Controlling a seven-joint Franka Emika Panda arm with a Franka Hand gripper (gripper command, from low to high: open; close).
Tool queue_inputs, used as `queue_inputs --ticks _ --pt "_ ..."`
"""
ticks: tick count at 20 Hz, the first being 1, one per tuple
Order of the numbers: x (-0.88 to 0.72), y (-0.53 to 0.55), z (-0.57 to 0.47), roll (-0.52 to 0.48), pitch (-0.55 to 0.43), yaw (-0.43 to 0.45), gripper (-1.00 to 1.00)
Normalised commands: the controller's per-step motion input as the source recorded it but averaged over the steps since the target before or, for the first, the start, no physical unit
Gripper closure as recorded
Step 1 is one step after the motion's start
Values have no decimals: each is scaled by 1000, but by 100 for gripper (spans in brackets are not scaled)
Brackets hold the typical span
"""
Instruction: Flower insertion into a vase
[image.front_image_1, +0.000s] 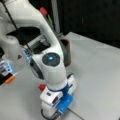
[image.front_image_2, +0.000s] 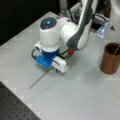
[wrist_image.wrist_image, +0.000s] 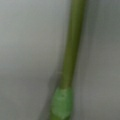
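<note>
We see flower (image.front_image_2: 41, 78) lying flat on surface (image.front_image_2: 82, 97): thin stem, red bloom (image.front_image_2: 71, 51) half hidden under arm; wrist view shows olive stem with brighter green band (wrist_image.wrist_image: 62, 103). Vase (image.front_image_2: 110, 58): plain brown cylinder, upright, mouth open, well apart from flower, toward a front view's right.

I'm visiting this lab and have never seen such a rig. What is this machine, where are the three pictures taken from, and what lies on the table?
The white jointed machine is a robot arm. Two cameras off the arm film it; the third sits on its wrist. Its tool, the grasping part, is lowered to the grey table over a flower lying flat: in a front view the thin stem sticks out beneath it, with the red bloom behind. The wrist view shows the green stem close up. The fingers are hidden, so a grip cannot be confirmed. The brown vase stands apart, a thin stem already leaning inside.
</note>
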Motion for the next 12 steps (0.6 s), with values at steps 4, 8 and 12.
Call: queue_inputs --ticks 4,8,12 --pt "60 39 -24 -110 17 73 100" --pt "40 46 -28 -116 19 72 100" --pt "2 67 1 -117 29 73 100"
